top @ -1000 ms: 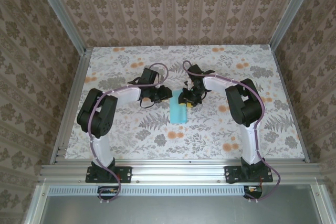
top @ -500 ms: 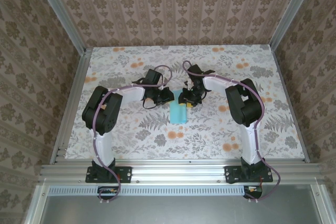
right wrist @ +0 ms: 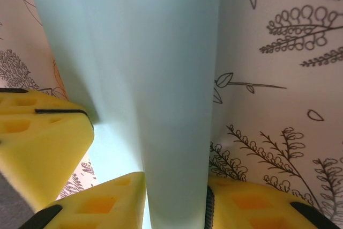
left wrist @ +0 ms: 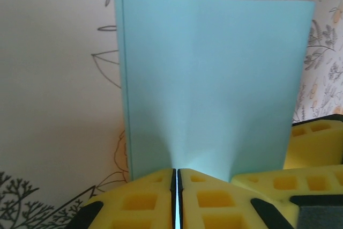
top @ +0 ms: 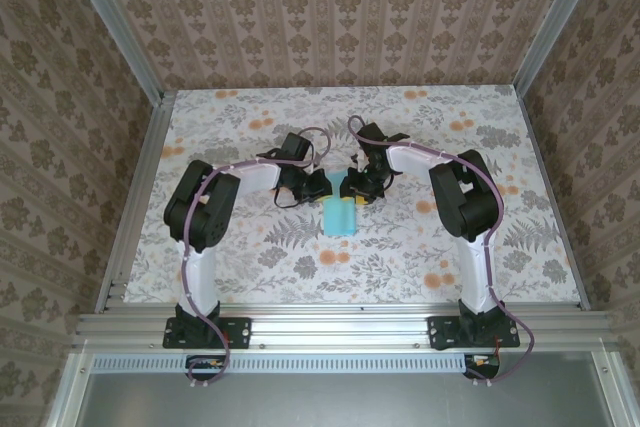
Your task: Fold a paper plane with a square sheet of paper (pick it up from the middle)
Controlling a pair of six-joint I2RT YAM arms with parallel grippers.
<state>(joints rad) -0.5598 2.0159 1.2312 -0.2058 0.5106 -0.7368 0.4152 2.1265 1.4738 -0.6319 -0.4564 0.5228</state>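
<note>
The square sheet of paper is turquoise-blue and lies doubled over into a narrow strip on the floral table, its far end lifted. My left gripper is about midway along the strip's left side. In the left wrist view it is shut on the paper's middle part, a thin blue line between the pads. My right gripper holds the far right side. Its two fingers press on either side of a bulging fold of the paper.
The two grippers nearly touch. The right gripper's yellow fingers show in the left wrist view, and a left finger shows in the right wrist view. Aluminium rails edge the table; patterned walls close it in.
The left arm has swung right and its gripper has come onto the paper's left side. The right gripper and the paper have stayed where they were.
</note>
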